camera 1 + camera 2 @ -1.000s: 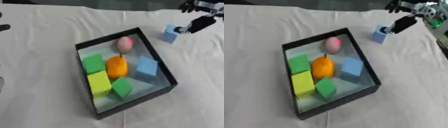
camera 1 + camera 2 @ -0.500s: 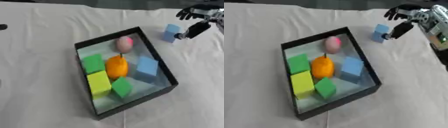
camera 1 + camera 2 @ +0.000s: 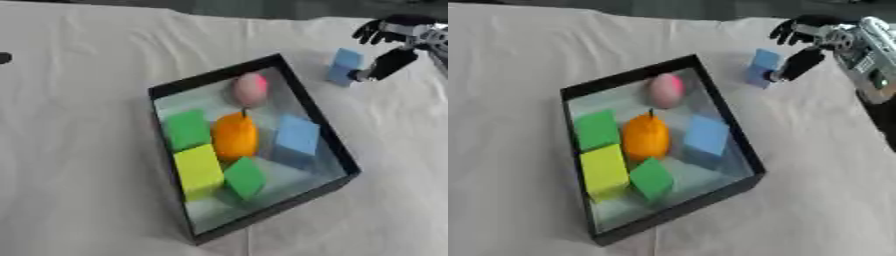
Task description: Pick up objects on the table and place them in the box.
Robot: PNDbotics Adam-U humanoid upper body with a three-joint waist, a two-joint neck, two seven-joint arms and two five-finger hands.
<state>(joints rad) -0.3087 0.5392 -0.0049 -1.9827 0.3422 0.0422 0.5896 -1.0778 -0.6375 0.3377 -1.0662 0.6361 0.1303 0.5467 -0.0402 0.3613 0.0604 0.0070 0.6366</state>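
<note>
A white cloth [image 3: 79,100] is covering the table and lying in soft wrinkles under everything. On it, near the middle, a black box [image 3: 315,117] with low walls and a pale floor is sitting askew, its long sides running from upper left to lower right. Inside it, six things are resting: a yellow block [image 3: 199,170] near the left wall, a green block [image 3: 186,130] just above it, an orange fruit [image 3: 234,136] with a short dark stem in the centre, a light blue block [image 3: 297,135] beside the right wall, a smaller green block [image 3: 246,177] tilting below the orange fruit, and a pink rounded thing [image 3: 250,89] toward the far corner.

The robot's right hand [image 3: 801,61] is reaching in from the upper right corner, with its silver and black forearm showing best in the right eye view. Its fingers are spreading fairly wide, dark fingertips [image 3: 785,33] fanning out above while the thumb is pointing down and to the left. A small blue block [image 3: 762,67] is standing on the cloth outside the box, just beyond its far right corner. The thumb tip is sitting right at that block's right side, seemingly touching it, and the fingers are hanging above and apart from it, so the hand is not closing round the block
</note>
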